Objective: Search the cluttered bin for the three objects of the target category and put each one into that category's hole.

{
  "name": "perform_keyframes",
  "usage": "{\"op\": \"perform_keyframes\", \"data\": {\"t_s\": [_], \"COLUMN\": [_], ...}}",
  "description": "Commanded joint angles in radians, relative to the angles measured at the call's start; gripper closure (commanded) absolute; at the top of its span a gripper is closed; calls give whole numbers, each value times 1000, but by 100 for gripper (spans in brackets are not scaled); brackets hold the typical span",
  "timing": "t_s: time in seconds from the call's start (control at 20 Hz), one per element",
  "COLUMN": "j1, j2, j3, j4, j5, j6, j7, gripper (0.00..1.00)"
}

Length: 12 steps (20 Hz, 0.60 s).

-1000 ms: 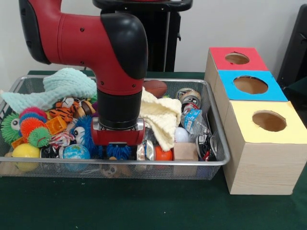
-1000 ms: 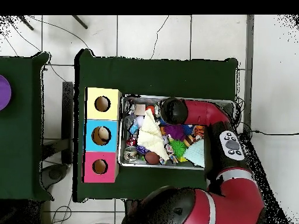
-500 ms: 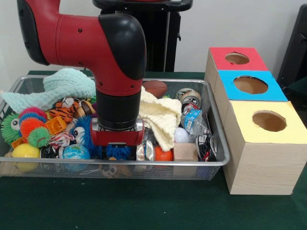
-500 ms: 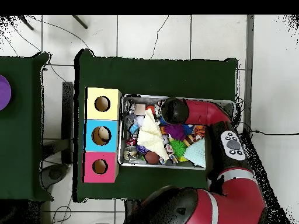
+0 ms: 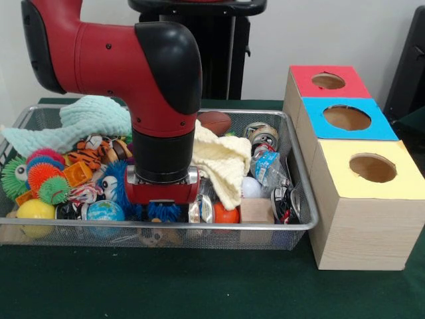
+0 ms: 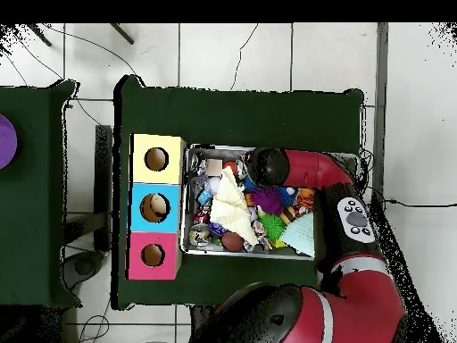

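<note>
- Far left end of the wire bin (image 5: 302, 226): a green spiky ball (image 5: 12, 177) with googly eyes, an orange spiky ball (image 5: 41, 174) beside it, and a yellow ball (image 5: 36, 210) down in the bin's front left corner.
- Along the bin's back left edge there's a mint knitted cloth (image 5: 83, 118) piled up, with a tiger-striped plush (image 5: 93, 154) right in front of it.
- A globe ball (image 5: 105, 211) sits against the front rim, touching a blue spiky toy (image 5: 119, 179).
- The arm (image 5: 126, 63) drops straight into the middle of the bin. The gripper (image 5: 163, 207) is buried down in the clutter by the front rim, so honestly can't tell if the fingers are apart or together, or whether they've got anything.
- Just right of the arm: a cream knitted cloth (image 5: 224, 161) draped over stuff, and a brown football (image 5: 216, 122) at the back edge.
- Front right part of the bin: an orange ball (image 5: 226, 214), a wooden block (image 5: 256, 210) and a white ball (image 5: 250, 187) just behind the block.
- Right end of the bin: a tin can (image 5: 261, 135) and a crinkly plastic packet (image 5: 267, 166).
- Right of the bin, touching it: three boxes in a row, each with a round hole on top — red box (image 5: 329, 81) at the back, blue box (image 5: 345, 118) in the middle, yellow box (image 5: 370, 169) at the front.
- From overhead something pale shows inside the blue box's hole (image 6: 158, 207).
</note>
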Motion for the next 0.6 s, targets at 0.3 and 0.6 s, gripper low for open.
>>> {"op": "perform_keyframes", "data": {"t_s": [0.3, 0.6], "j1": [50, 33], "j2": [292, 259], "j3": [-25, 0], "j4": [-101, -57], "j5": [-122, -106], "j6": [-441, -405], "j7": [157, 130], "gripper": [100, 100]}}
